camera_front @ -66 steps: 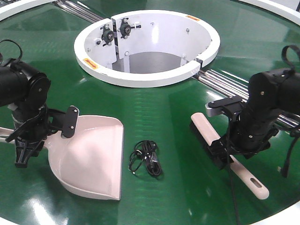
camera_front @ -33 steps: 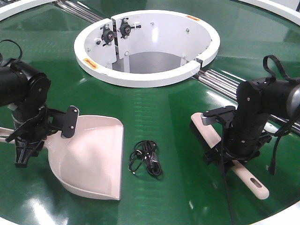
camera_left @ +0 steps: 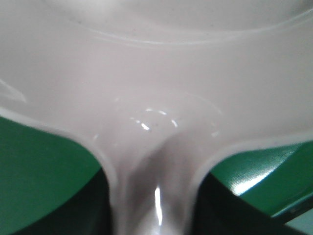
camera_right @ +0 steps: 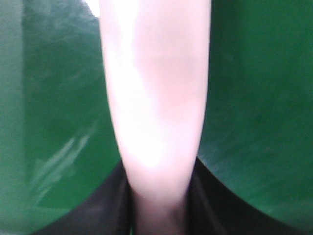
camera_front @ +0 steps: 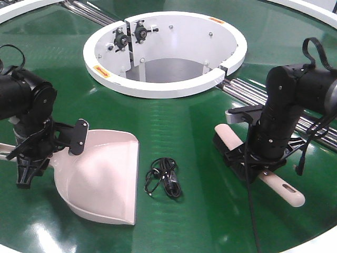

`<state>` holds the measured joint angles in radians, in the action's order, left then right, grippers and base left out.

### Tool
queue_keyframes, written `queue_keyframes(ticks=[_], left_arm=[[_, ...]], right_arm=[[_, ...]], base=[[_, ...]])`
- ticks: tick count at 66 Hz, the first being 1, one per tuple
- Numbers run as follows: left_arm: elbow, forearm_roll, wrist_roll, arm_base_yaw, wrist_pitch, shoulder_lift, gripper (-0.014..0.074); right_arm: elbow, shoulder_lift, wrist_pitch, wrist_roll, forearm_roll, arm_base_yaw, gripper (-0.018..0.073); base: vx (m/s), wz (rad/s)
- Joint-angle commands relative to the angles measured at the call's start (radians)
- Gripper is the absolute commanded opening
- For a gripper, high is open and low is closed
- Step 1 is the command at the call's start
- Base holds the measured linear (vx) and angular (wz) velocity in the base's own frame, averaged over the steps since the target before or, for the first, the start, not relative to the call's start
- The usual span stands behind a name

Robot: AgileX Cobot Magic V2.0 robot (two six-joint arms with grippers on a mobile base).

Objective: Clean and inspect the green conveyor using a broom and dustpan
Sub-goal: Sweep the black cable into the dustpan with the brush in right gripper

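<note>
Orange stickers [camera_front: 98, 68] on green conveyor's [camera_front: 184, 126] hub [camera_front: 158, 87], maybe illegible

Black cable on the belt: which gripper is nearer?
Right. The right gripper, on the broom, has only bare belt between it and the cable; the left gripper is beyond the dustpan, at its handle.

No text, brand or number is showing clearly enough to read in any view. Two small orange-and-yellow stickers are sitting on the white hub ring [camera_front: 158, 88] of the green conveyor [camera_front: 179, 126], a left sticker [camera_front: 98, 68] and an upper-right sticker [camera_front: 215, 20]; their print is too small to make out.
</note>
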<state>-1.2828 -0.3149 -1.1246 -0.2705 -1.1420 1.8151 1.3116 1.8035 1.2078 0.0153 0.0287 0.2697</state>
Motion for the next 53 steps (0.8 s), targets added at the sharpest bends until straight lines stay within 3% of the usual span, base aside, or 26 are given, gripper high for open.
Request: queue_keyframes(ticks=[1, 26, 43, 53], left_arm=[[-0.028, -0.001, 0.005, -0.011, 0.003, -0.04, -0.0006], [-0.028, -0.001, 0.005, -0.011, 0.003, -0.04, -0.0006], [-0.028, -0.001, 0.005, -0.011, 0.003, -0.04, -0.0006], [-0.028, -0.001, 0.005, -0.011, 0.003, -0.04, -0.0006]], right_arm=[[0.032, -0.078, 0.046, 0.073, 0.001, 0.043, -0.0005], [0.032, -0.048, 0.023, 0.386, -0.066, 0.305, -0.0004], [0.032, 0.019, 0.011, 0.46, -0.049, 0.376, -0.0004], [0.032, 0.039, -0.029, 0.46, 0.016, 0.384, -0.0004]], base=[[0.0, 0.0], [0.0, 0.0], [0.0, 0.0], [0.0, 0.0]])
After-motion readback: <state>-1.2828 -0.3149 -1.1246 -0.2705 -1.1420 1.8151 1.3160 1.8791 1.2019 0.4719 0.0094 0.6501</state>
